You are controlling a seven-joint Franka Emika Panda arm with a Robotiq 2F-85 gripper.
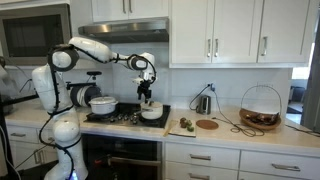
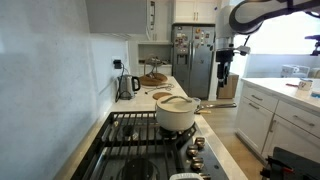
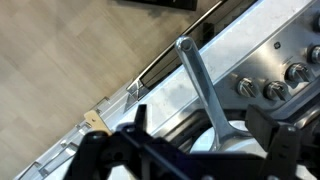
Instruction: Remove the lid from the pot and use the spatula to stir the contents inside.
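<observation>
The small white pot (image 1: 152,113) stands at the front of the stove, beside the counter; in an exterior view its top (image 2: 178,101) looks flat and tan, like a lid. A long grey metal handle (image 3: 197,78) runs out from the pot (image 3: 236,143) over the stove's front edge. My gripper (image 1: 148,96) hangs open a little above the pot, touching nothing. In the wrist view the gripper (image 3: 205,120) straddles the handle, with nothing between its dark fingers (image 3: 139,116). It stands high at the right in an exterior view (image 2: 223,78). I cannot pick out the spatula.
A larger white pot with a domed top (image 1: 102,103) sits further left on the stove (image 2: 140,135). Stove knobs (image 3: 272,90) line the front panel. On the counter stand a kettle (image 1: 203,103), a round wooden board (image 1: 206,124) and a wire basket (image 1: 260,108).
</observation>
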